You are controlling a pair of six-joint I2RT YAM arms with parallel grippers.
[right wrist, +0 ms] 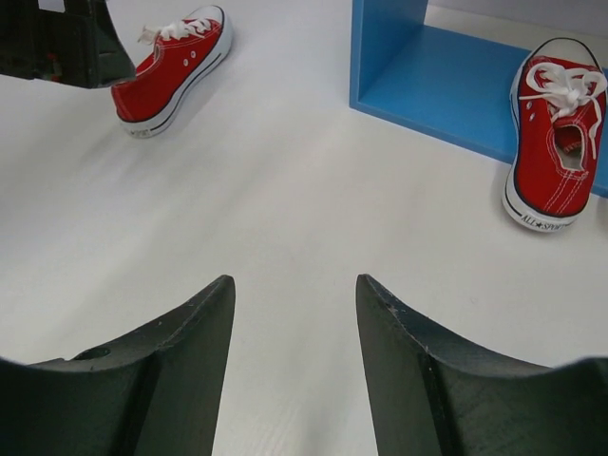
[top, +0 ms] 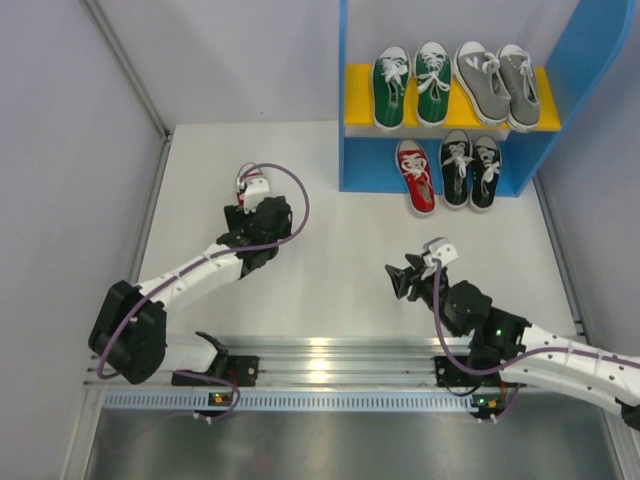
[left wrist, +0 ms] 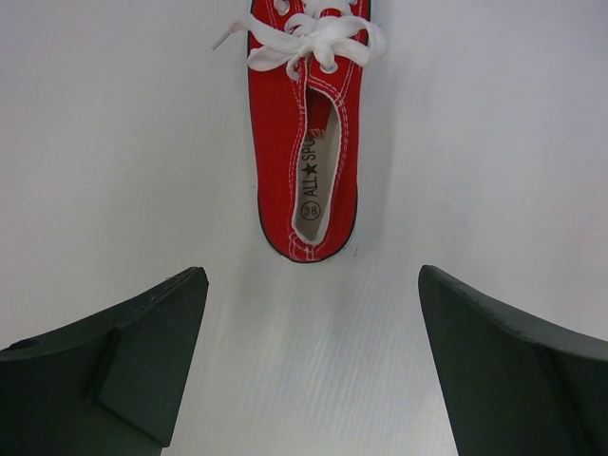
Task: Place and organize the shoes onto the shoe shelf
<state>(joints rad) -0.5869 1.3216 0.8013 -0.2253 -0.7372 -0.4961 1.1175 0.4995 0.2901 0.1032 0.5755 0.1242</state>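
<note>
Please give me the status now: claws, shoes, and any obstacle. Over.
Left claw open, lined up behind loose red shoe. Right claw open, empty. Red mate already in shoe shelf, lower bay. No obstacle seen between.

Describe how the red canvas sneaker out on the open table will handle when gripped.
The red canvas sneaker has an open collar that likely squashes under a pinch. Its tied white laces may flop. Sitting flat, it probably won't roll.
</note>
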